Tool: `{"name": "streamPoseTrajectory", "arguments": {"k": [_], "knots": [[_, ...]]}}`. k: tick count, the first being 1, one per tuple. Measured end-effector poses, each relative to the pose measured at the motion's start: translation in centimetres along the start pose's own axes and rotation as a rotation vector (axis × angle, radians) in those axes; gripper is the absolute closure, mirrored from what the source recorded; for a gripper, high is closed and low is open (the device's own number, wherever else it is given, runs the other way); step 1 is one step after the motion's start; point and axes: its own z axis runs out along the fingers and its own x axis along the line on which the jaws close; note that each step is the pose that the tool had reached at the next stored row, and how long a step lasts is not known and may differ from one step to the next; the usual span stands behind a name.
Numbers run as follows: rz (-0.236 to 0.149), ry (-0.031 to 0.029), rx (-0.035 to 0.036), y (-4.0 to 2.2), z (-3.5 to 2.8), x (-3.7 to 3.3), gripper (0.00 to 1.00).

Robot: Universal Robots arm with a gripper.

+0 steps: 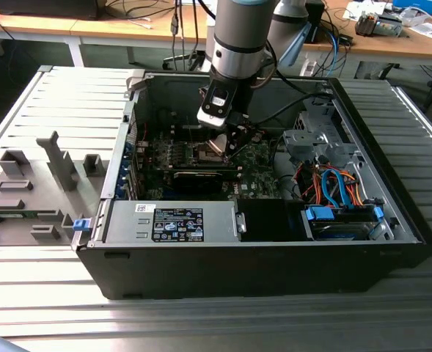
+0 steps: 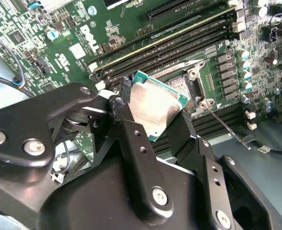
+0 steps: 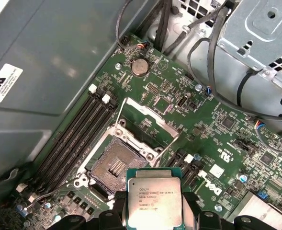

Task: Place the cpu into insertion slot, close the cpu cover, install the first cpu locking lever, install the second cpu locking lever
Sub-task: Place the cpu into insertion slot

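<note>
while my gripper (image 3: 155,216) clamps the cpu (image 3: 154,194), it hangs near the insertion slot (image 3: 114,165). the cpu cover (image 3: 152,119) stands open

Both wrist views near insertion slot (image 3: 114,165)

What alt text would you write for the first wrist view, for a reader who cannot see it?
The end effector holds the cpu, silver top showing, close to the empty insertion slot on the green circuit board. The cpu cover is swung open, and long memory slots run beside the slot.
</note>
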Motion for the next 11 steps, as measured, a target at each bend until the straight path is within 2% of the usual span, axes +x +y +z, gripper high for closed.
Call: {"name": "streamPoseTrajectory", "arguments": {"k": [1, 2, 3, 4, 7, 8, 10, 11], "knots": [[-0.001, 0.0261, -0.0198, -0.04, 0.00, -0.07, 0.46], [-0.001, 0.0438, -0.0329, -0.07, -0.01, -0.10, 0.46], [-0.002, 0.0566, -0.0424, -0.09, -0.01, -0.13, 0.46], [-0.002, 0.0758, -0.0568, -0.14, -0.02, -0.19, 0.46], [-0.002, 0.0756, -0.0567, -0.18, -0.02, -0.24, 0.46], [-0.002, 0.0682, -0.0510, -0.18, -0.03, -0.25, 0.46], [-0.001, 0.0384, -0.0289, -0.18, -0.03, -0.25, 0.46], [0.000, 0.0183, -0.0139, -0.18, -0.03, -0.25, 0.46]]}}
